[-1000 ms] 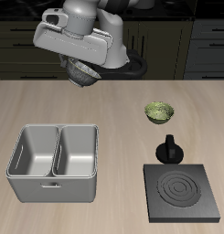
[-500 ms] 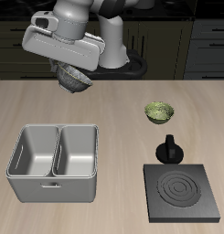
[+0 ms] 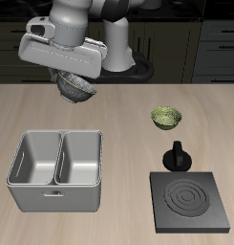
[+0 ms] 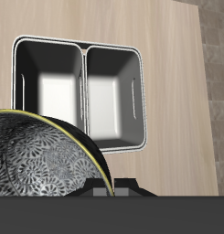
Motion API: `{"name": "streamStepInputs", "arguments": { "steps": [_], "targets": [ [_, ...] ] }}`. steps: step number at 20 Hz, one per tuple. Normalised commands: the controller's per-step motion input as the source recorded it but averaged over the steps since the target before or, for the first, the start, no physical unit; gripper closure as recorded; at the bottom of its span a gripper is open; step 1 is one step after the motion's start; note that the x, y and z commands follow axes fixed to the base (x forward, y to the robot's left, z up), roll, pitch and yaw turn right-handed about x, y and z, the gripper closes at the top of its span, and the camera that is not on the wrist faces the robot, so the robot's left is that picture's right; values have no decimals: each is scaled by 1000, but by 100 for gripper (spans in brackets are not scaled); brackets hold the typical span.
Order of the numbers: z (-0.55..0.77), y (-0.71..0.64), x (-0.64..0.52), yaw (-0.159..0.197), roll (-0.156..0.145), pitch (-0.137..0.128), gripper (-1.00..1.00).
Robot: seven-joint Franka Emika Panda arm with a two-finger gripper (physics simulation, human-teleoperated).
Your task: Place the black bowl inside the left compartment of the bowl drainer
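The gripper (image 3: 75, 77) hangs high above the table, toward the back, clenched on the black bowl (image 3: 76, 87), which shows just under the white hand as a dark round shape with a speckled, silvery look. From the wrist view the black bowl (image 4: 36, 155) fills the near field, its pale mottled inside facing the camera and a thin yellow-green line running along its rim (the fingertips themselves show at the bottom centre, with the rim pinched between them).

The bowl drainer (image 3: 53, 191) stands on the wooden table (image 3: 118, 110) near the front edge, well below and forward of the held bowl. It is a light-grey tub with rounded corners, and a middle wall splits it into two deep wells. Both wells look bare. In the wrist view the bowl drainer (image 4: 84, 55) lies beyond the bowl, both wells open to the camera.

Apart from these, an olive-green bowl (image 3: 166, 118) sits on the table farther back, a small black knobbed object (image 3: 177, 156) stands just in front of it, and a flat black stove plate (image 3: 191, 202) with ring marks lies near the front edge.
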Motion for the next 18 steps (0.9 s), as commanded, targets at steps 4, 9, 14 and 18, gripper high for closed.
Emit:
{"name": "streamStepInputs", "arguments": {
  "steps": [4, 9, 14, 18],
  "targets": [
    [-39, 36, 137, -10, 108, 10, 100],
    [-37, -17, 134, 24, 69, -14, 100],
    [-23, 22, 98, -13, 102, -10, 100],
    [-63, -104, 99, -58, 58, 12, 100]
  ]
}}
